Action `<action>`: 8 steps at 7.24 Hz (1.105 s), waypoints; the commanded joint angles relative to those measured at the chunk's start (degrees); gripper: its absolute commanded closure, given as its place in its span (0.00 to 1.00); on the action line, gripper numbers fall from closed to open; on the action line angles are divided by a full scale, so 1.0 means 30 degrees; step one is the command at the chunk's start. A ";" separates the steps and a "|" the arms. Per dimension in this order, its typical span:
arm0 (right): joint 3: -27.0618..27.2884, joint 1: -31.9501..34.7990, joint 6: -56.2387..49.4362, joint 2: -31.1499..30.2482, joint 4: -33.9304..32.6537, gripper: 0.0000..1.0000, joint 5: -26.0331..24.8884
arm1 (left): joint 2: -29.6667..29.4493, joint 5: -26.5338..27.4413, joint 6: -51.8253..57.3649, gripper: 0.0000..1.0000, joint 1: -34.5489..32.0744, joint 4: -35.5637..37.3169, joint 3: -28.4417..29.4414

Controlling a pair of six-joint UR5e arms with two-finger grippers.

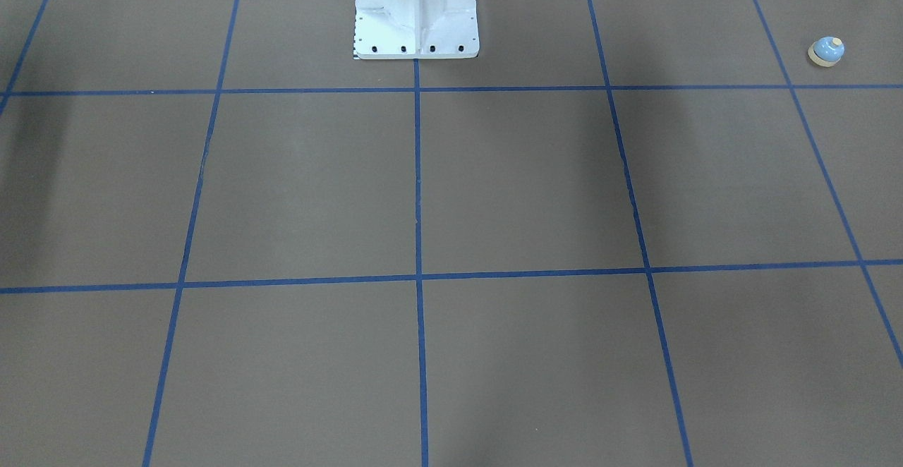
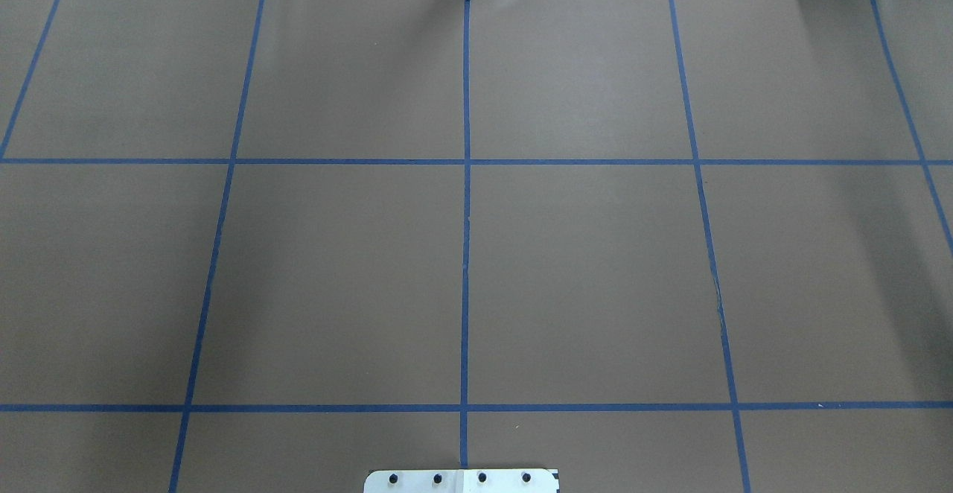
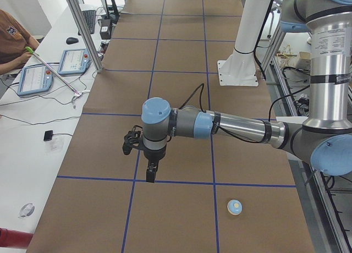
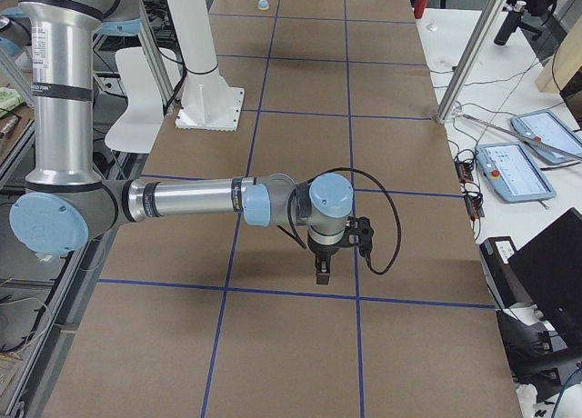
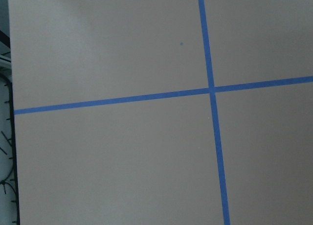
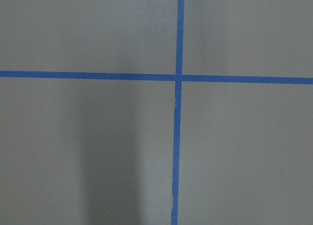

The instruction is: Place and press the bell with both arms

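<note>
Reaching stage: the bell [image 3: 235,207] lies at four o'clock from the left gripper [image 3: 150,173], which must approach it. I cannot tell whether it or the right gripper [image 4: 322,274] is open.

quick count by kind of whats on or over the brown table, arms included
call bell: 1
robot arms: 2 (left arm, right arm)
white pedestal: 1
total: 4

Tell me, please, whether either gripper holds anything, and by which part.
Nothing appears held: the bell sits on the table, apart from the left gripper and right gripper.
</note>
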 commanded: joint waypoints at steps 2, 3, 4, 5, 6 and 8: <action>0.1251 -0.0038 0.0091 0.0185 -0.0023 0.00 0.0044 | 0.0409 0.2462 -0.3671 0.00 0.0941 0.5128 -0.5220; 0.0962 -0.0038 0.0063 0.0126 0.0121 0.00 0.0075 | 0.0440 0.3111 -0.6237 0.00 0.2136 0.6302 -0.6742; 0.0988 -0.0038 0.0034 0.0126 0.0151 0.00 0.0104 | 0.0585 0.3843 -0.8873 0.00 0.3250 0.7329 -0.8005; 0.0988 -0.0067 0.0033 0.0126 0.0152 0.00 0.0104 | 0.1167 0.4720 -1.1857 0.00 0.4537 0.7659 -0.8945; 0.0988 -0.0067 0.0033 0.0126 0.0152 0.00 0.0104 | 0.2043 0.4961 -1.5165 0.00 0.5768 0.7662 -0.9941; 0.1018 -0.0067 0.0063 0.0126 0.0123 0.00 0.0134 | 0.3480 0.7409 -2.3152 0.00 1.0090 0.7662 -1.0566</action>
